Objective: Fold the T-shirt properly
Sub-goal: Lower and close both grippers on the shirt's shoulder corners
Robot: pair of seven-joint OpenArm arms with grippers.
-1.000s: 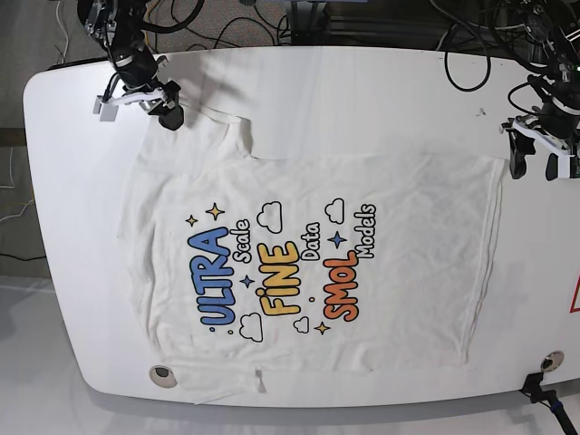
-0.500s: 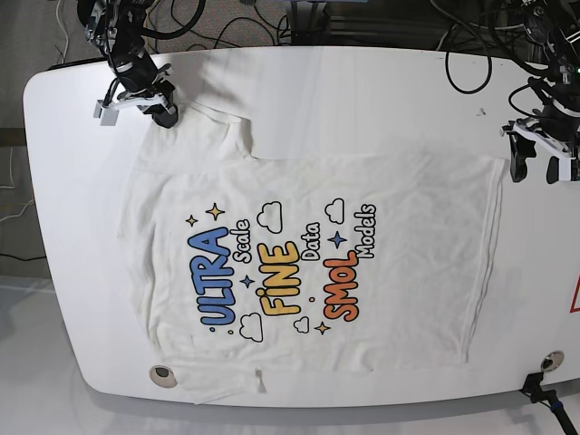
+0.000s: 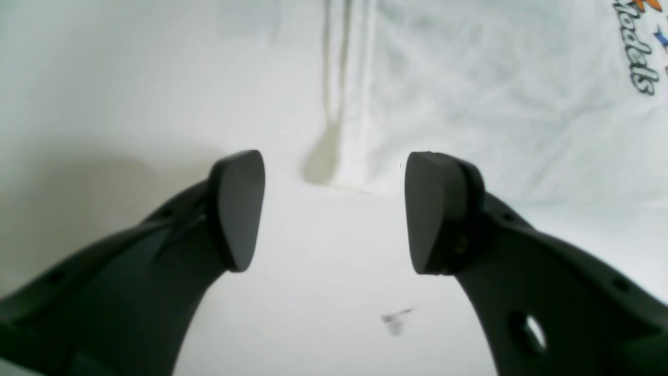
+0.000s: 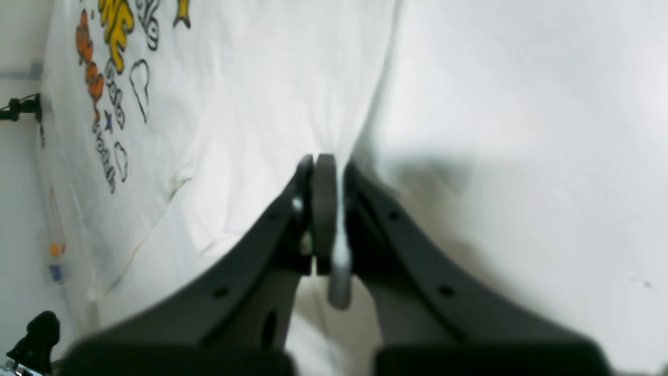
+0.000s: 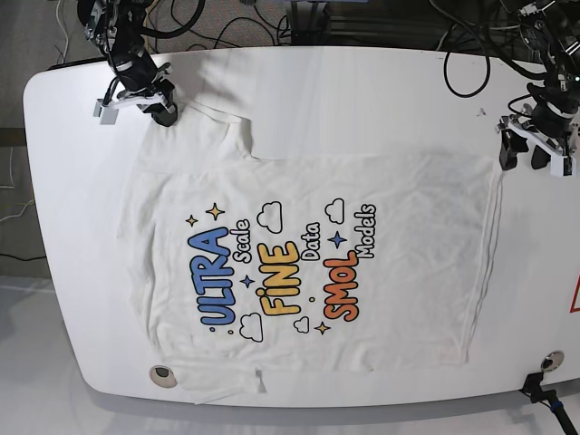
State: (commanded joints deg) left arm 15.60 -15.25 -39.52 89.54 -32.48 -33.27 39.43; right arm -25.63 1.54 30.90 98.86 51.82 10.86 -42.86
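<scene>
- The white T-shirt (image 5: 417,254) is spread on the white table (image 5: 82,227), its print facing up and turned sideways.
- Blue, yellow and orange lettering is seen, with stars and clouds.
- Soft wrinkles are shown, mostly near the sleeves.
- A sleeve edge is pinched by the right gripper (image 4: 336,214).
- The left gripper (image 3: 335,213) is held with fingers spread, near a hem corner.

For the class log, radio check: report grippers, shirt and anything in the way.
Right gripper shut on sleeve edge. Left gripper open at hem corner. T-shirt spread print-up, unfolded. No obstruction seen between left fingertips.
</scene>
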